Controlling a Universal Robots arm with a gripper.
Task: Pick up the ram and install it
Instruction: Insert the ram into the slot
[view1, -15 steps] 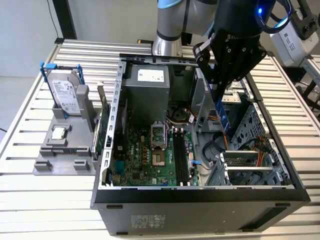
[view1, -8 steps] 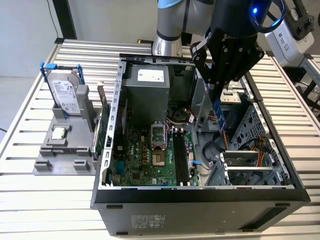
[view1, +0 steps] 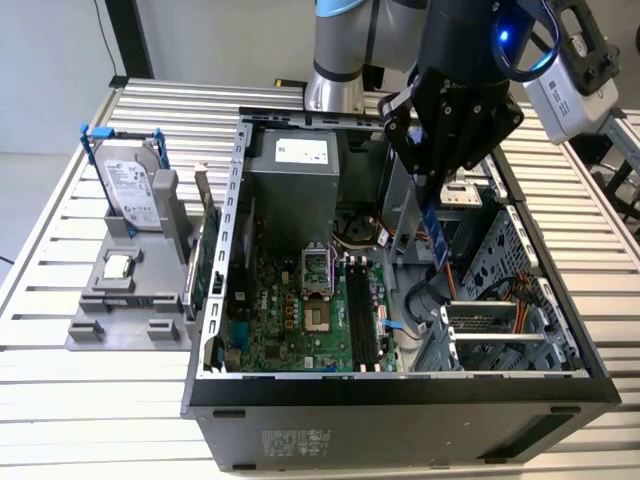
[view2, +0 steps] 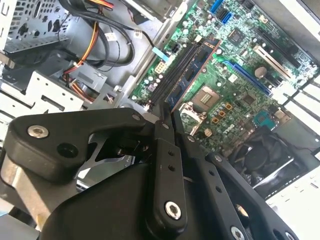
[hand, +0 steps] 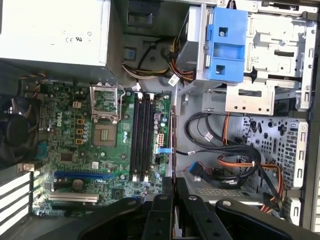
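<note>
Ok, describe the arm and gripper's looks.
The arm is silver-grey with rounded joints. The gripper is matt black, angular linkage plates with silver screw heads; a blue light glows above it, beside a white camera box.

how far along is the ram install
Pickup looks done: the gripper is shut on the ram, holding it upright over the open case. Not installed yet: the black memory slots on the motherboard sit empty, and the ram is apart from them.

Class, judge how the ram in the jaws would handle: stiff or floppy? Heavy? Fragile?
Probably stiff: the ram hangs straight below the gripper. Likely light: thin, narrow strip. Possibly fragile: a sliver edge-on in the first wrist view.
</note>
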